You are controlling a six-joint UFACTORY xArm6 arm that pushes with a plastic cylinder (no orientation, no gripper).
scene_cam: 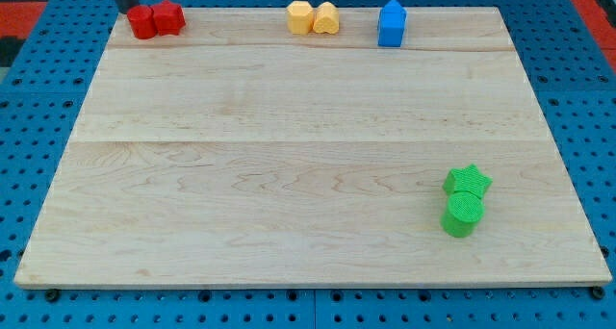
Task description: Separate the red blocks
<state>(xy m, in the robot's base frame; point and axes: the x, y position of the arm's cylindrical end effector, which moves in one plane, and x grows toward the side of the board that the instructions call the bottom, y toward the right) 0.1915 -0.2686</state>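
Two red blocks touch each other at the top left of the wooden board (289, 175): a round red block (142, 23) on the left and a faceted red block (168, 17) on the right. My tip (125, 7) is at the view's top left corner, just above and left of the round red block, close to it or touching it. Only the rod's lower end shows.
Two yellow blocks (301, 18) (326, 18) sit side by side at the top middle. Two blue blocks, a triangular one behind a square one, touch to their right. A green star block (467, 182) and a green cylinder (462, 214) touch at the lower right. Blue pegboard surrounds the board.
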